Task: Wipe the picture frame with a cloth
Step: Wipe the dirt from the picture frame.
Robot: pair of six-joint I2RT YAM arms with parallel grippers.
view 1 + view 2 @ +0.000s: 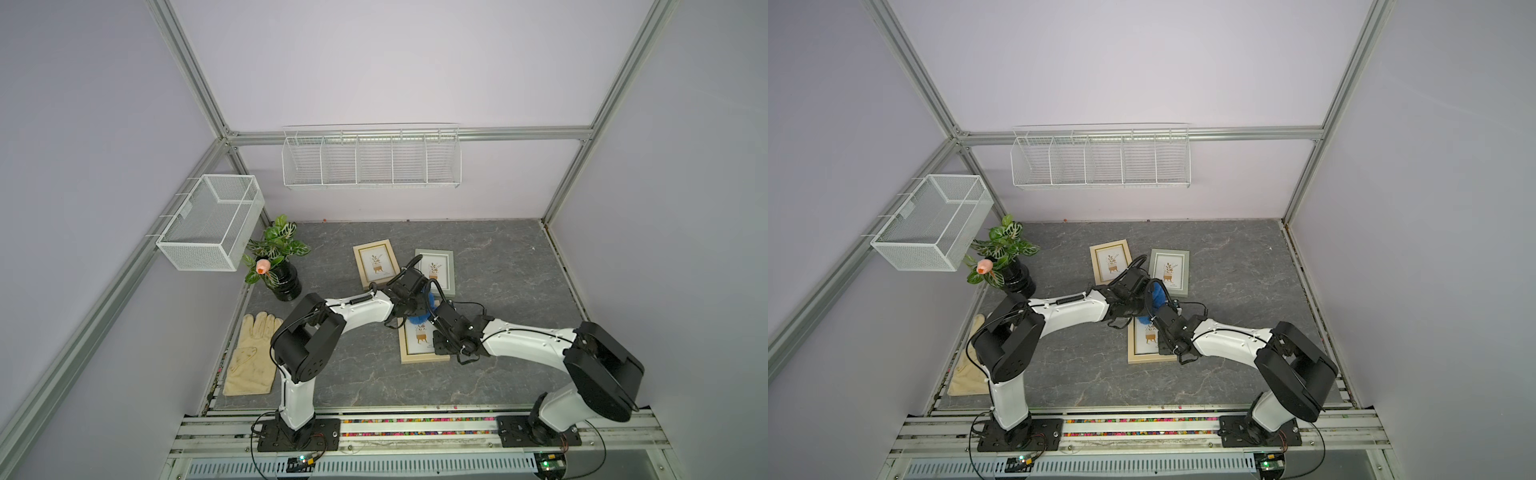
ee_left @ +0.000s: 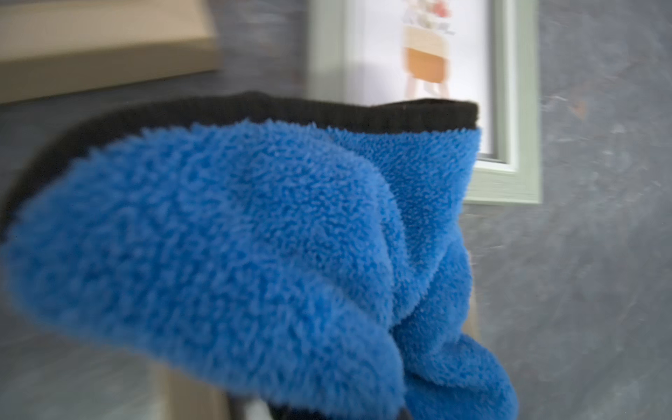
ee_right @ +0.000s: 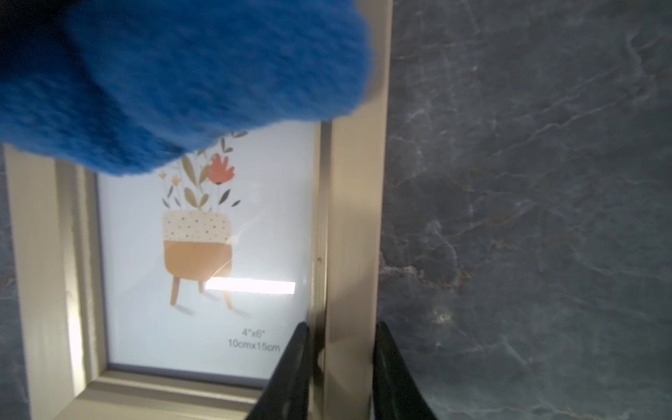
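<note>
A beige picture frame (image 1: pixel 417 347) with a plant print lies flat near the table's middle front, seen in both top views and close up in the right wrist view (image 3: pixel 349 218). My right gripper (image 3: pixel 342 349) is shut on the frame's side rail, one finger on each side of it. My left gripper (image 1: pixel 409 305) is shut on the bunched blue cloth (image 2: pixel 254 236). Its fingers are buried in the plush. The cloth (image 3: pixel 182 72) hangs over the far end of this frame and covers the top of the print. Whether it presses on the glass is unclear.
Two more frames lie behind: a beige one (image 1: pixel 375 264) and a grey-green one (image 1: pixel 436 268). A potted plant (image 1: pixel 278 257) stands at the back left and a beige glove (image 1: pixel 253 357) lies at the left edge. Wire baskets (image 1: pixel 212 222) (image 1: pixel 370 160) hang on the walls.
</note>
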